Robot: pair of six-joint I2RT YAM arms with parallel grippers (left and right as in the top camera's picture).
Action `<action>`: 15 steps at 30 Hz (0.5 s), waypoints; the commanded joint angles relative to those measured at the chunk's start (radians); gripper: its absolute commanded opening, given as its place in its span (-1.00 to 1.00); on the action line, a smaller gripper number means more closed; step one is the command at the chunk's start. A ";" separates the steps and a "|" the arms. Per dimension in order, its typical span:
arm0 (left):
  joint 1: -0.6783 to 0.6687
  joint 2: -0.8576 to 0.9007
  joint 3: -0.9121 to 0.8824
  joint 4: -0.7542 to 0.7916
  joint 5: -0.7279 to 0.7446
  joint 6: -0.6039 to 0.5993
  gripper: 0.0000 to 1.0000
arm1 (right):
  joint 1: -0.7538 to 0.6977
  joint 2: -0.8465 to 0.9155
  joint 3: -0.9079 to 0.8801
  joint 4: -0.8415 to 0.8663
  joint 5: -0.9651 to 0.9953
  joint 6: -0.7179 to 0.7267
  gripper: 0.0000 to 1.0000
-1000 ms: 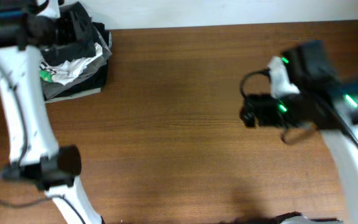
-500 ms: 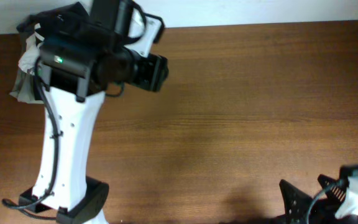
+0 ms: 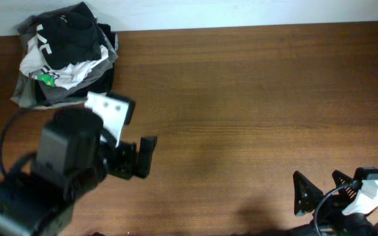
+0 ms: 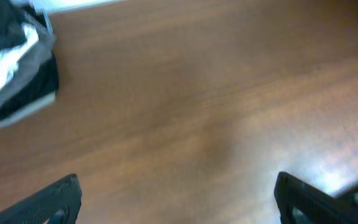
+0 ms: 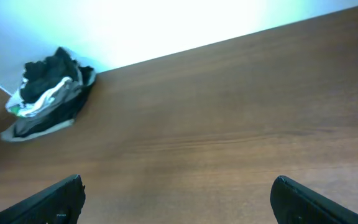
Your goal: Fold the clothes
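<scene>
The dark T-shirt [image 3: 69,34] lay folded on top of the heap at the far left corner of the table [image 3: 241,98], over the white garment [image 3: 71,73] with its green mark and the grey garments [image 3: 26,95], where it had just been laid. The left gripper [image 3: 138,157] hovered left of centre, near the heap, jaws wide apart and empty, drawing back after letting go of the shirt. The right gripper [image 3: 323,191] sat at the near right edge, well apart from the heap. Its jaws were likewise spread wide and held nothing, so it was probably kept out of the way. Folding was already done.
</scene>
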 commanded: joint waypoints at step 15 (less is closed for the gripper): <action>-0.003 -0.124 -0.377 0.092 -0.013 -0.016 0.98 | -0.001 -0.006 -0.018 0.013 0.124 0.008 0.97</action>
